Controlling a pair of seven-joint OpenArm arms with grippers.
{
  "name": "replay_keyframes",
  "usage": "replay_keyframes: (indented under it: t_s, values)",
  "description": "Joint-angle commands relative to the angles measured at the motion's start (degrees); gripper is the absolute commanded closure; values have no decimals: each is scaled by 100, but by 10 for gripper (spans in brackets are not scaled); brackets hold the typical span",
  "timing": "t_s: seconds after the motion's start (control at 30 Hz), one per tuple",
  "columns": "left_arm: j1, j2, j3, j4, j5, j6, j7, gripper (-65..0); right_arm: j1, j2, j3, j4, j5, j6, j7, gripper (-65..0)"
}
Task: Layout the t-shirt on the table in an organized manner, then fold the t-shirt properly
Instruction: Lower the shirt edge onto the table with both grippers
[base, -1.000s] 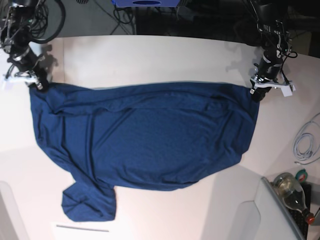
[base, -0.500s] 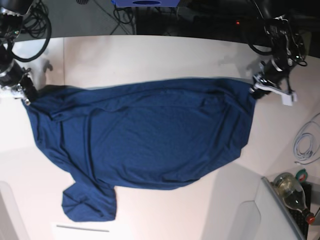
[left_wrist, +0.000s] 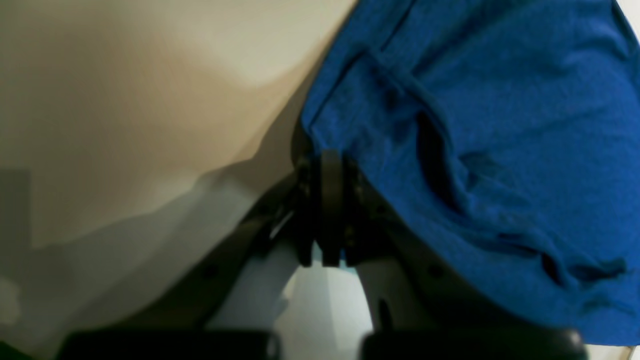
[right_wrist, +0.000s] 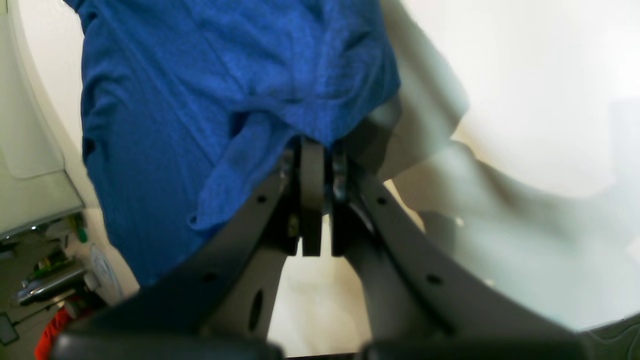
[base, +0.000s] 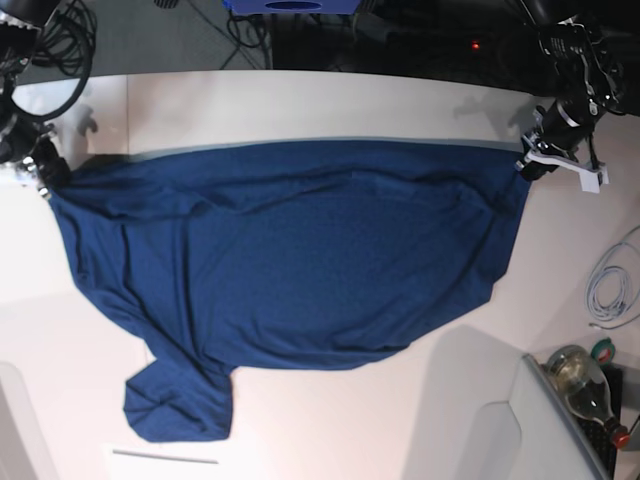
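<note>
The dark navy t-shirt (base: 300, 260) is pulled wide across the white table (base: 300, 100), its far edge taut in a nearly straight line between my two grippers. At the right of the base view, my left gripper (base: 527, 170) is shut on the shirt's far right corner. The left wrist view shows its fingers (left_wrist: 325, 165) pinched together on the hem of the t-shirt (left_wrist: 475, 125). At the left of the base view, my right gripper (base: 45, 182) is shut on the far left corner. In the right wrist view its fingers (right_wrist: 312, 150) clamp the t-shirt (right_wrist: 200, 100). One sleeve (base: 178, 405) lies bunched at the near left.
A white cable (base: 612, 285) trails along the table's right edge. A glass bottle (base: 585, 385) and a tape roll (base: 603, 350) lie beyond the near right corner. Grey panels (base: 480, 430) sit at the near corners. Dark cables and a blue object (base: 290, 5) lie behind the table.
Both grippers have moved outward and toward the far side, drawing the shirt's far edge into a straight taut line. The shirt's body has shifted farther back; the near-left sleeve stayed put.
</note>
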Motion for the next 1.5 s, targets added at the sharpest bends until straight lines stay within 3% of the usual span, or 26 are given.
replay_keyframes:
  t_s: [0.0, 0.33, 0.67, 0.83, 1.47]
  values:
    - [-8, -105, -37, 98, -64, -25, -111, 0, -56, 43, 50, 87, 56, 43, 36, 0]
    - [317, -79, -442, 107, -64, -25, -119, 0, -636, -89, 15, 123, 56, 51, 362, 0]
    - [783, -70, -485, 107, -73, -34, -137, 0, -944, -98, -3, 167, 56, 87, 327, 0]
    - [1047, -61, -424, 107, -82, -43, -840, 0, -1120, -124, 32, 386, 56, 95, 353, 0]
    - [1029, 53, -415, 98, -64, -43, -867, 0, -1260, -265, 50, 430, 56, 34, 353, 0]
